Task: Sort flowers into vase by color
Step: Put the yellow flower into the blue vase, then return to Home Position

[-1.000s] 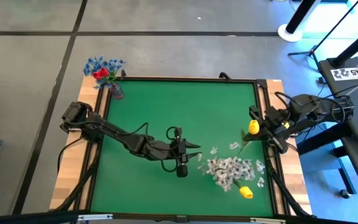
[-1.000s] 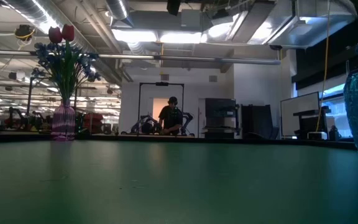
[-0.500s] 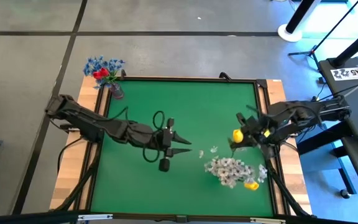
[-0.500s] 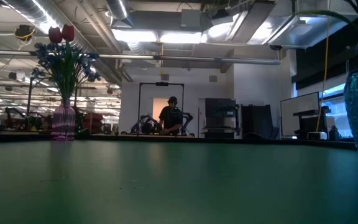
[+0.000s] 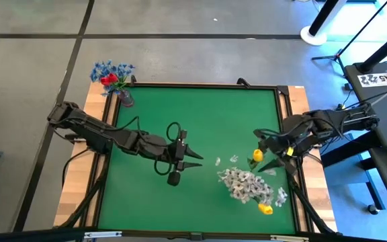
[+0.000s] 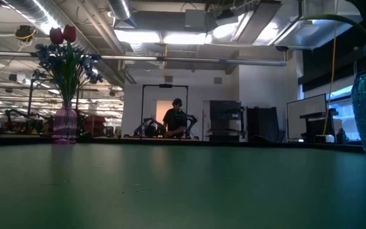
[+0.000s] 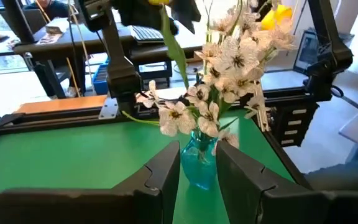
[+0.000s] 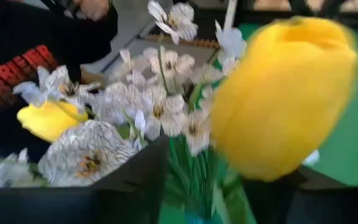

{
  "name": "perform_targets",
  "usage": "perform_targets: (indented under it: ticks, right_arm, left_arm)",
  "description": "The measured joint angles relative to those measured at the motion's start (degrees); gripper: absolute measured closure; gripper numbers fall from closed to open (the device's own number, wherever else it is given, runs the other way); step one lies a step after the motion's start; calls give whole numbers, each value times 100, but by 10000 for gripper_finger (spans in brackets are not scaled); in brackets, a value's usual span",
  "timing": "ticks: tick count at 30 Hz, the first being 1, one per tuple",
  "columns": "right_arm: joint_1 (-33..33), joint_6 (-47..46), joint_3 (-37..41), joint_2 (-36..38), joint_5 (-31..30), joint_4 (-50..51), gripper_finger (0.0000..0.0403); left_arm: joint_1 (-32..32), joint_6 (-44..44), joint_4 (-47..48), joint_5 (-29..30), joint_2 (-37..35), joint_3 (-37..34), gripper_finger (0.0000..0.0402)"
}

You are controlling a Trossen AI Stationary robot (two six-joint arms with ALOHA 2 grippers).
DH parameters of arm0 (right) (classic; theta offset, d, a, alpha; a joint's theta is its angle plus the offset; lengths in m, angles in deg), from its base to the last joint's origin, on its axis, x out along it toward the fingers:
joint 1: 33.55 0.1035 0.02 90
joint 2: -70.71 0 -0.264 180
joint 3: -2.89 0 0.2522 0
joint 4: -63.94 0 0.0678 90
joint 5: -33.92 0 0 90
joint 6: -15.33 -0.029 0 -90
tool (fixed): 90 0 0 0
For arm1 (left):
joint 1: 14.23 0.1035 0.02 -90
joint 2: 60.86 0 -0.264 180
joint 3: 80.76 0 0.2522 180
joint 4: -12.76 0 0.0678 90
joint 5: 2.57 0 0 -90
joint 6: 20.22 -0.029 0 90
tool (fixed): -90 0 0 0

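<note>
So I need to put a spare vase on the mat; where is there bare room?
The green mat is bare across its far half, between the purple vase at the far left corner and the right arm. The near left is also free behind the left gripper. The near right is crowded: the white blossoms, yellow tulips and right gripper.

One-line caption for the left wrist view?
Left pincer open before a blue vase of white blossoms and a yellow tulip.
</note>
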Motion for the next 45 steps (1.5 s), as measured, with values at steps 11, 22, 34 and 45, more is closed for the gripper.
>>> perform_targets:
  ticks: [11,22,34,45]
  right_arm:
    - [-1,137,-1447,-11,-1131,2881,100]
    - [-4,957,-1317,45,-2847,2337,126]
    - [-1151,2033,-300,-37,-2253,-223,388]
    - [-2176,1612,1632,1888,-1269,-1424,399]
  left_arm:
    - [99,241,900,262,-176,-7,302]
    - [1561,468,1410,-753,-172,-9,313]
    - [2604,-2,1432,-1055,-139,-9,357]
    - [1986,-370,2423,-1046,-167,-25,378]
